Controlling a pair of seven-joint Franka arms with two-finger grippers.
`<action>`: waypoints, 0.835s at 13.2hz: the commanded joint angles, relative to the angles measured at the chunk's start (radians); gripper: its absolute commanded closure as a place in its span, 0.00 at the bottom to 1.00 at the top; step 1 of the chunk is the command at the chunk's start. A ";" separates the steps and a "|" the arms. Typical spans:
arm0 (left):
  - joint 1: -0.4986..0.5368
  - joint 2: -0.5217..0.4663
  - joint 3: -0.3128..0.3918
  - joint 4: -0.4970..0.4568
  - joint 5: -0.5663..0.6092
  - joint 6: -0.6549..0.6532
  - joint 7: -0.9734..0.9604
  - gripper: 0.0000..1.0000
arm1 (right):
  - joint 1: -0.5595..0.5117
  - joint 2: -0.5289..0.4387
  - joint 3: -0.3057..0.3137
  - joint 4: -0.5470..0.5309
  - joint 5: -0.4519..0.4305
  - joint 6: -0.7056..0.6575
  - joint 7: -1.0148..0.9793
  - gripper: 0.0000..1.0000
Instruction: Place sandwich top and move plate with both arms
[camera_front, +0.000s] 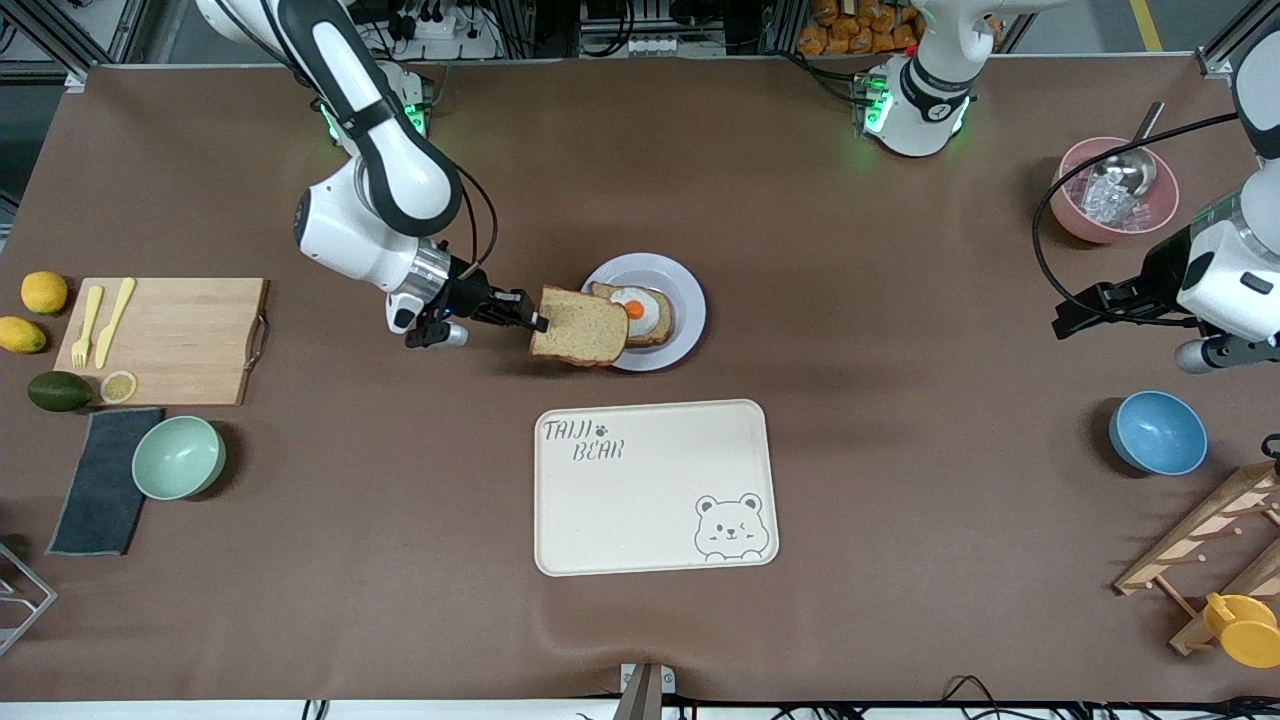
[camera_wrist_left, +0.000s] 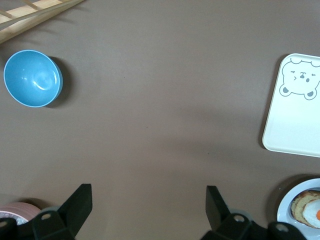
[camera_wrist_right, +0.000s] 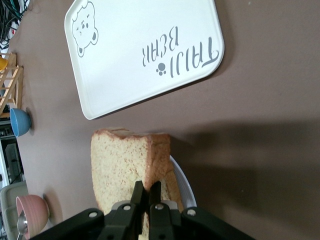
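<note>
On the brown worktop (camera_front: 900, 500), at the right arm's end, a wooden cutting board (camera_front: 165, 340) lay with a yellow fork (camera_front: 85, 325) and a yellow knife (camera_front: 115, 320) on it, and two lemons (camera_front: 44, 292) and an avocado (camera_front: 58, 391) were beside it. A pale green bowl (camera_front: 179, 457) stood closer to the front edge, next to a dark cloth (camera_front: 100, 480).

The right gripper (camera_front: 535, 320) was closed on the edge of the sandwich top (camera_front: 578, 326) and held it in the air, tilted, over the rim of the plate (camera_front: 680, 285). The plate stood near the middle of the worktop and carried a bread slice with a fried egg (camera_front: 638, 312). The sandwich top partly covered this slice in the front view. The cream tray (camera_front: 655, 487) with a bear drawing lay between the plate and the front edge.

At the left arm's end, a pink bowl (camera_front: 1115, 190) with a metal ladle stood near the edge where the arm bases are, and a blue bowl (camera_front: 1157, 432) stood closer to the front edge, beside a wooden rack (camera_front: 1200, 540). The left gripper (camera_wrist_left: 149, 205) waited over the bare worktop between these two bowls, with its fingers (camera_wrist_left: 80, 202) wide apart and holding nothing.
</note>
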 joint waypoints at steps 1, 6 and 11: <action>0.007 -0.006 -0.002 -0.026 -0.023 0.022 0.017 0.00 | 0.105 -0.006 -0.011 -0.018 0.096 0.092 -0.012 1.00; 0.007 -0.005 -0.002 -0.043 -0.023 0.043 0.017 0.00 | 0.202 0.023 -0.011 -0.016 0.189 0.156 -0.013 1.00; 0.007 -0.006 -0.002 -0.053 -0.022 0.051 0.017 0.00 | 0.254 0.057 -0.011 -0.009 0.272 0.187 -0.050 1.00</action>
